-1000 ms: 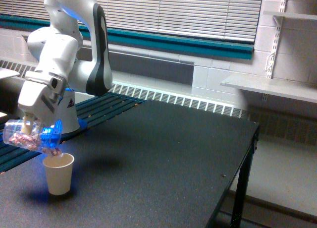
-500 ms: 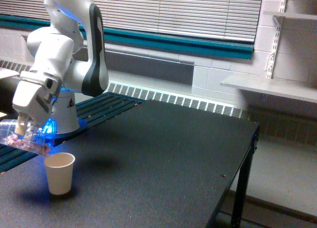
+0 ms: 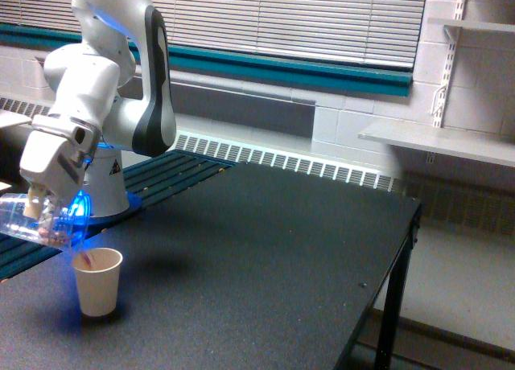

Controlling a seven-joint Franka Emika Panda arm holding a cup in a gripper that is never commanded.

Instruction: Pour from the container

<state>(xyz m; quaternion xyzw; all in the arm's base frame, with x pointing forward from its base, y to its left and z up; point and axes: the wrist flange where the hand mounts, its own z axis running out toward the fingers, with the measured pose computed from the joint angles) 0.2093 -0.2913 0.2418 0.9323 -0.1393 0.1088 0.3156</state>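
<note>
The clear plastic container (image 3: 36, 219) lies tipped on its side at the exterior view's left, its mouth angled down toward the small cream paper cup (image 3: 97, 282). My gripper (image 3: 39, 213) is shut on the container, just above and left of the paper cup. Almost no brownish-pink bits show inside the container now. A few pinkish bits show at the paper cup's rim. The cup stands upright on the black table (image 3: 265, 257). The fingertips are partly hidden behind the container.
The arm's white base (image 3: 109, 185) stands behind the cup on a blue-striped surface (image 3: 173, 173). The table's right edge (image 3: 402, 257) drops off to the floor. A radiator and window blinds run along the back wall, with shelves at the right.
The container has stayed tipped over the cup's rim and emptied; the brownish-pink bits that filled it a second ago have gone, some now showing in the paper cup.
</note>
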